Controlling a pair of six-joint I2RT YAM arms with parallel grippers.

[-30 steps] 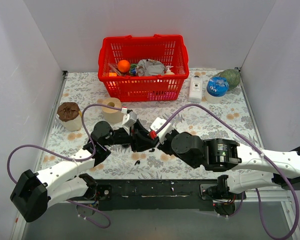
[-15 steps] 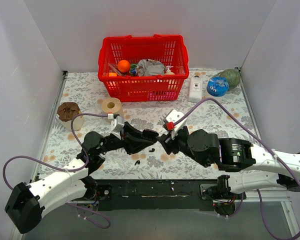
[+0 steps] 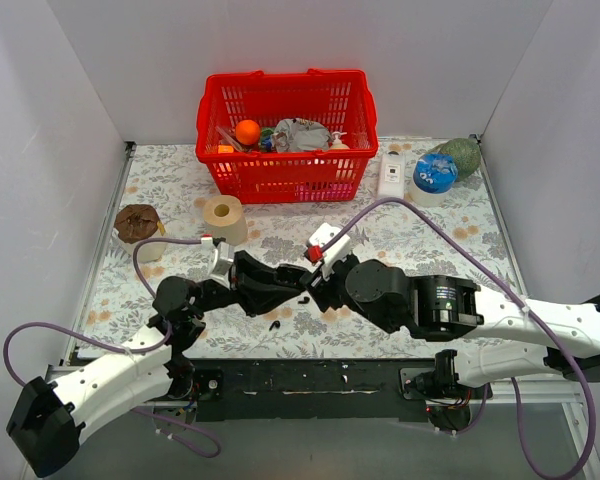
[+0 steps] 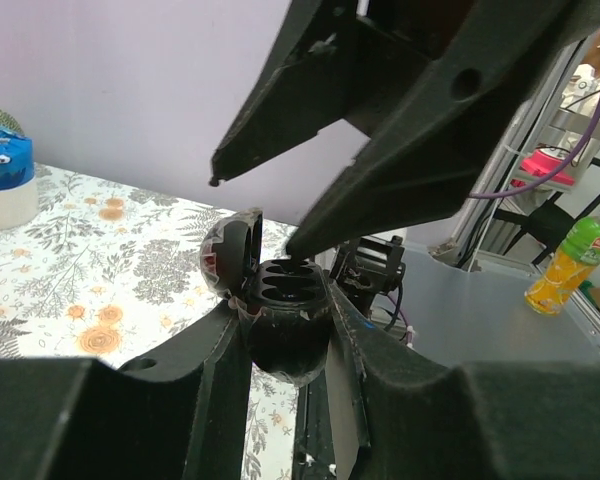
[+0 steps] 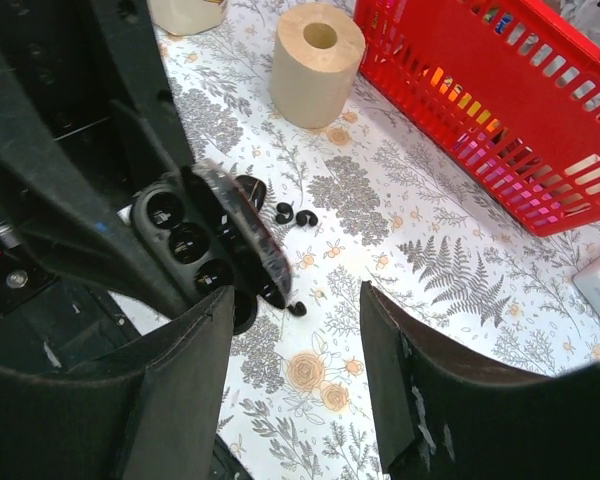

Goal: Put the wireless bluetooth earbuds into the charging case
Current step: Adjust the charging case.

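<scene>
Right pincer [image 5: 293,298] has spread from half-shut to well open and holds nothing, its fingers poised right over the charging case [image 4: 280,295] at centre of the left wrist view. Left pincer [image 4: 286,345] stays clamped on the case body, lid flipped up. Wells look empty, so likely nothing seated yet. Earbuds [image 5: 283,212] lie on the floral tabletop [image 5: 460,260] just beyond the case. Case is glossy black and pebble-round; buds tiny, black, comma-shaped.
</scene>
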